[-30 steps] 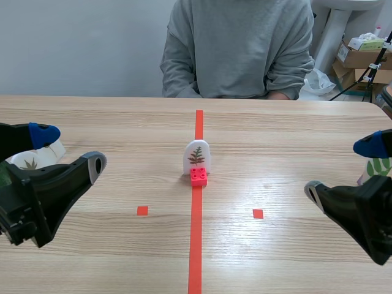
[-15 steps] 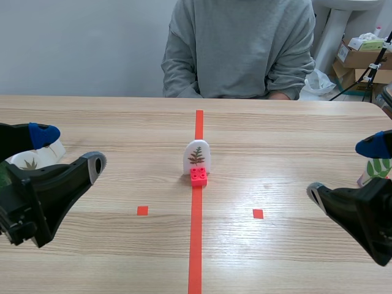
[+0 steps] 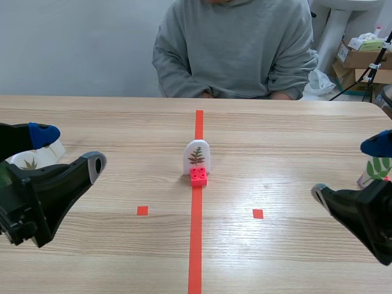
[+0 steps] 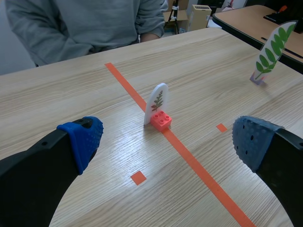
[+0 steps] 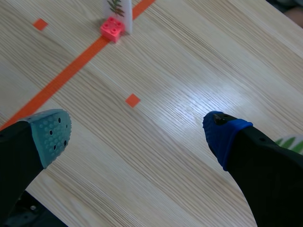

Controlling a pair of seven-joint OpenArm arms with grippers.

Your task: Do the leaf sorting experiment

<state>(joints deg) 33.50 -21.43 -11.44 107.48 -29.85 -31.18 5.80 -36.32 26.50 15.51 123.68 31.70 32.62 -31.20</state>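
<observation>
The left hand (image 3: 68, 149) hangs well above the left of the desk (image 3: 122, 122), released, its two fingers spread wide with nothing between them. Just behind its blue-padded finger, at the left edge, a white card with a brown leaf (image 3: 30, 160) shows partly. The right hand (image 3: 348, 169) is held well above the desk at the right, also released, fingers wide apart and holding nothing. Close behind it, at the right edge, stands a green-leaf card (image 3: 380, 166), partly hidden by the upper finger. Well apart from both hands, in the middle of the desk, a white arched card (image 3: 196, 157) printed with a reddish-green leaf sprig stands upright behind a red brick (image 3: 198, 176), touching it. Both sit on the orange-red tape line (image 3: 196, 245) that runs from near to far. A small tape square (image 3: 142, 211) lies to each side of the line, nearer than the brick. At the far side a person in a grey sweatshirt (image 3: 236, 49) sits facing the desk. Cardboard boxes (image 3: 361, 55) are stacked in the far right corner of the room.
</observation>
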